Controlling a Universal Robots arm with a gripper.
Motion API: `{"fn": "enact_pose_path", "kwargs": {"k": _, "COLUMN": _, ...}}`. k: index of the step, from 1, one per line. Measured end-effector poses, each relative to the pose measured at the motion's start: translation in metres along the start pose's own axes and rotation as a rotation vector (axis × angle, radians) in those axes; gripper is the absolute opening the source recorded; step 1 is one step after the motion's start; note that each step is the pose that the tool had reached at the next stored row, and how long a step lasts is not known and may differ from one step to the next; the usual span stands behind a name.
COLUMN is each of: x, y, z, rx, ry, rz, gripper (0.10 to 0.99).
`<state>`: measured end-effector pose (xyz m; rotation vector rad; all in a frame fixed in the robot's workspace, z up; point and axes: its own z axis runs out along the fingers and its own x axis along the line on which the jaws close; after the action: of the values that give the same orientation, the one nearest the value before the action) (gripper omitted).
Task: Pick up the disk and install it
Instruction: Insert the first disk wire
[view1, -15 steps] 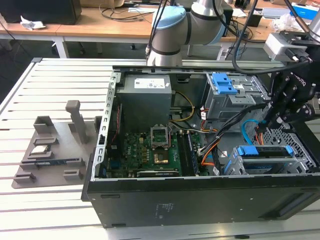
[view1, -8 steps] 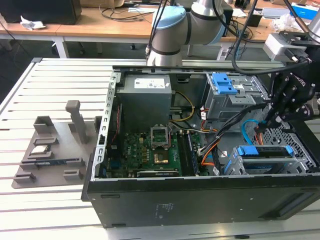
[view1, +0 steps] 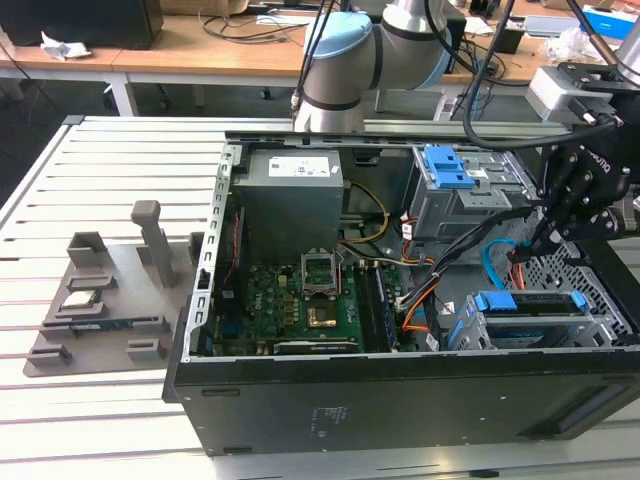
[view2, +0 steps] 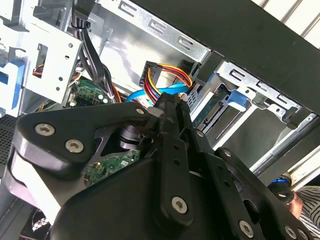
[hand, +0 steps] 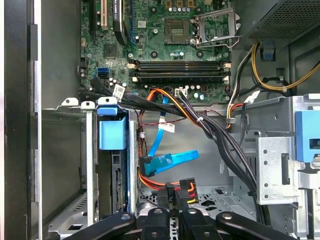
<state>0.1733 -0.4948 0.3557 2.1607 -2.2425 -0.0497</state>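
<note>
The open black tower computer case (view1: 400, 400) lies on its side on the slatted grey metal worktop (view1: 110, 160), its long black side wall along the near edge. Just behind that wall, at the exterior view's right, the disk (view1: 530, 305), a flat silver-grey drive in a bright blue plastic carrier frame, sits inside the silver metal drive cage (view1: 600, 330); in the first wrist view its blue tab (hand: 112, 131) shows at the cage mouth. Above the cage hangs the black gripper (view1: 545, 238), its fingers drawn together on a black power connector with red, yellow and orange wires (hand: 182, 192), apart from the disk. Farther in lies the green motherboard (view1: 300, 300), then the large grey power-supply box (view1: 290, 195). A grey plastic parts holder (view1: 100, 290) rests on the worktop toward its left edge in the exterior view.
</note>
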Motion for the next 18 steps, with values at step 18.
{"fn": "enact_pose_path", "kwargs": {"k": 18, "x": 0.0238, "y": -0.0009, "z": 0.0002, "rx": 0.001, "ry": 0.0163, "rz": 0.001, "gripper": 0.165}}
